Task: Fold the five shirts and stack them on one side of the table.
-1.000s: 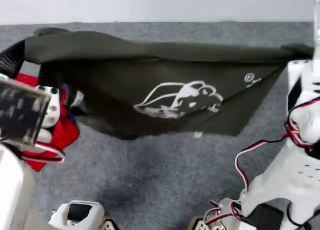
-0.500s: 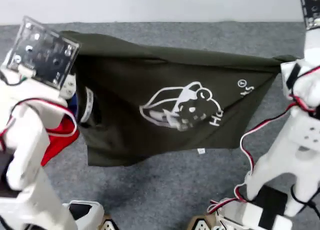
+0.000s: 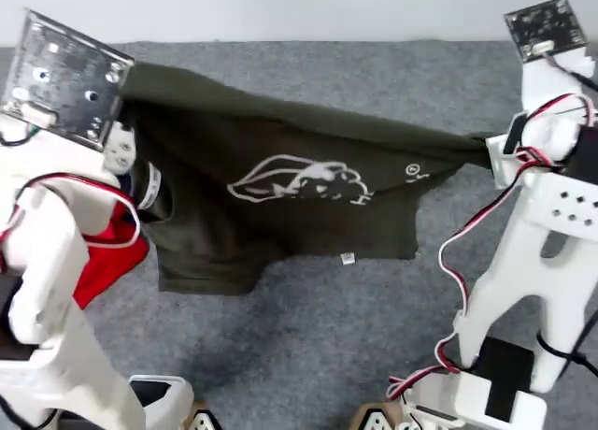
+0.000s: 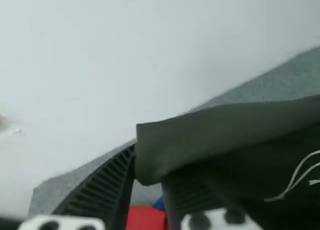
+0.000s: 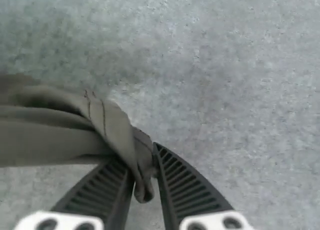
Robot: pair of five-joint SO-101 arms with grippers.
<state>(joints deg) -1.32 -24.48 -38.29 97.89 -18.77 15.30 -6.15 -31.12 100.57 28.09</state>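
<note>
left jaws and right jaws pinch opposite ends of the olive shirt (image 3: 280, 229), stretched over the table (image 3: 308, 346)

This looks like a robotics lab or test bench, not a room in a home. Two white plastic arms (image 3: 47, 262) stand at the near edge of a table (image 3: 308, 355). They have bare circuit boards (image 3: 64, 79) at their wrists and loose red, black and white wires (image 3: 448, 271) running down to their bases. A grey felt-like mat covers the table, a plain white wall (image 3: 280, 9) runs behind it, and a shirt (image 3: 280, 196) hangs between the arms.
</note>
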